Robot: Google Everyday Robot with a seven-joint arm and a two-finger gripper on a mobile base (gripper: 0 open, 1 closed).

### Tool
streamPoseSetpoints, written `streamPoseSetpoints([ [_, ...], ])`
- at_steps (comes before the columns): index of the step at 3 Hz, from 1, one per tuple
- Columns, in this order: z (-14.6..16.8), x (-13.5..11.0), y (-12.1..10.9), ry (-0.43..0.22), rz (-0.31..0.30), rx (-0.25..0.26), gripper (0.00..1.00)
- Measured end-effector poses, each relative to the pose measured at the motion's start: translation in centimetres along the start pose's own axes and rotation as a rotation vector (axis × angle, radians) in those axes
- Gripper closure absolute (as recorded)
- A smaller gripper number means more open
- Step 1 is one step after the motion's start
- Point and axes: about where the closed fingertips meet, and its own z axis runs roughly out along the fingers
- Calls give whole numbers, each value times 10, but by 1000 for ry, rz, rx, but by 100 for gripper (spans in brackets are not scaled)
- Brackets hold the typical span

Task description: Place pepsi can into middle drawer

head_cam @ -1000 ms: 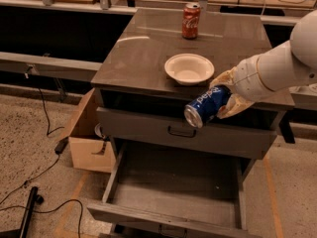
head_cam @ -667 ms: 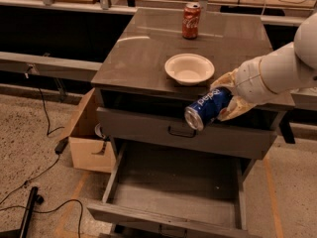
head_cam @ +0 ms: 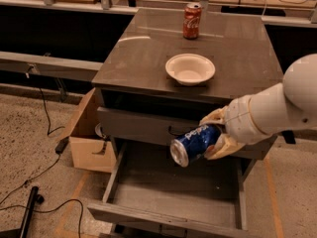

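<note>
While they hang above the middle drawer [head_cam: 173,202], jaws clamp the pepsi can [head_cam: 194,144].

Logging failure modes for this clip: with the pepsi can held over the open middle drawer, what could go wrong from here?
1. The claw holds the pepsi can tilted, by one end, above the middle drawer. Released from there, it would likely bounce or roll on the flat floor.
2. Only the can's end is gripped, so it might slip out early.
3. The can appears close to the upper drawer front, so lowering it could clip that.
</note>
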Motion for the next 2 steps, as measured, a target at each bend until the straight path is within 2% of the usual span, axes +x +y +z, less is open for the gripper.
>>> streamPoseSetpoints([
  [1,48,5,43,-29,144,-60,100],
  [2,104,29,68,1,303,-65,100],
])
